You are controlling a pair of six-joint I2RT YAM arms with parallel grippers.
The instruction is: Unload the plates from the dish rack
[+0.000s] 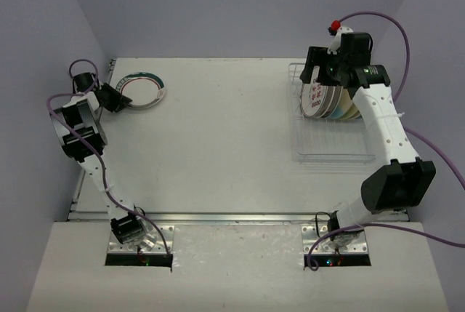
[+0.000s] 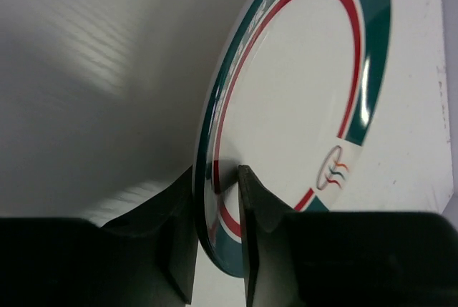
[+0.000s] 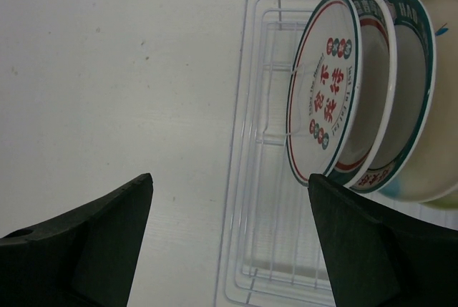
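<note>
Left claw (image 2: 218, 178) is pinching the rim of the green-rimmed plate (image 2: 300, 85) at the far-left corner of the worktop (image 1: 218, 130); letting go seems next. Right claw (image 3: 229, 178) is hanging spread over the dish rack (image 3: 240, 142), and will be needing to line up on the frontmost racked plate (image 3: 322, 99).

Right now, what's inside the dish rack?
Plates stand on edge in a row toward the far end of the dish rack. The front plate, printed with red characters, covers most of each plate behind it, so their faces and exact count are hidden.
</note>
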